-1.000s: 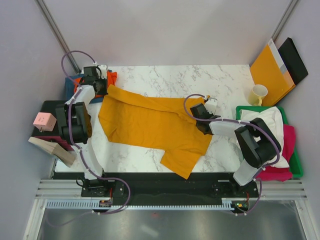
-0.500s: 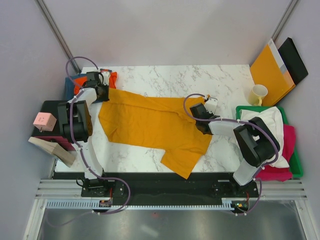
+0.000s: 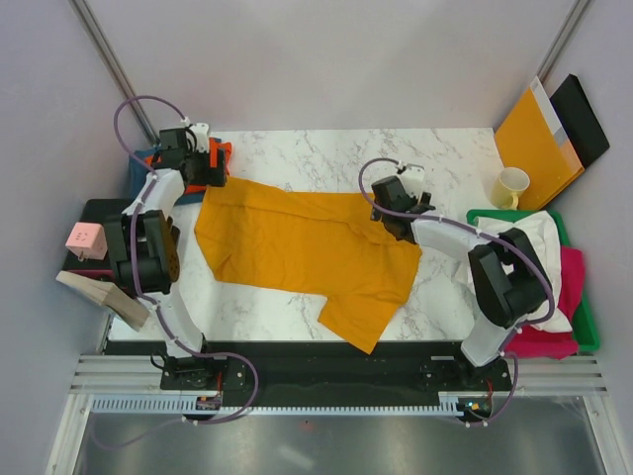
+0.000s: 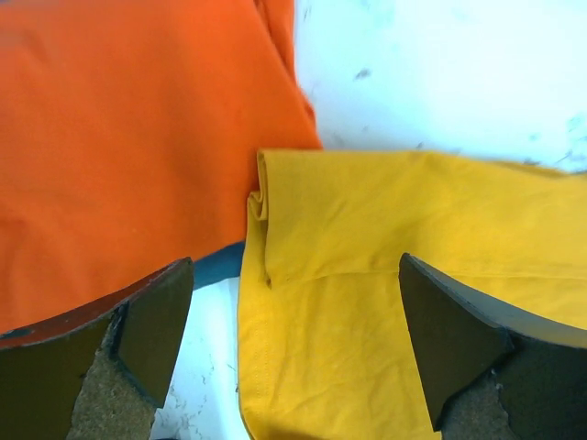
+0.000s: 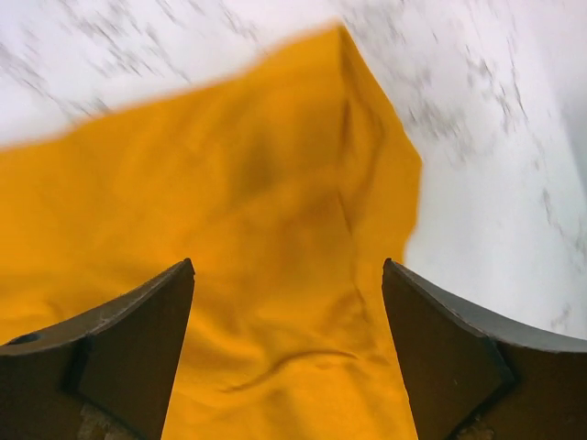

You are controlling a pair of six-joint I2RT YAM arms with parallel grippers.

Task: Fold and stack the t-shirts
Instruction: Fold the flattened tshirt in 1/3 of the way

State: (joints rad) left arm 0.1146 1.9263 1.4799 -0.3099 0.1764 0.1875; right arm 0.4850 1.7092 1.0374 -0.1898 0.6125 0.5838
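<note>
my left gripper and right gripper both stand wide and empty above the mustard-yellow t-shirt, which lies spread on the counter, its corner seemingly touching the orange t-shirt.

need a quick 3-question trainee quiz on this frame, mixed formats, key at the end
1. True or false: the left gripper is shut on the yellow tee.
2. Which tee lies beside the yellow tee's corner in the left wrist view? A) white B) orange C) magenta
3. Fill in: the white tee lies in the green ___.
Key: 1 false, the gripper is open above the cloth; 2 B, the orange tee; 3 bin.
</note>
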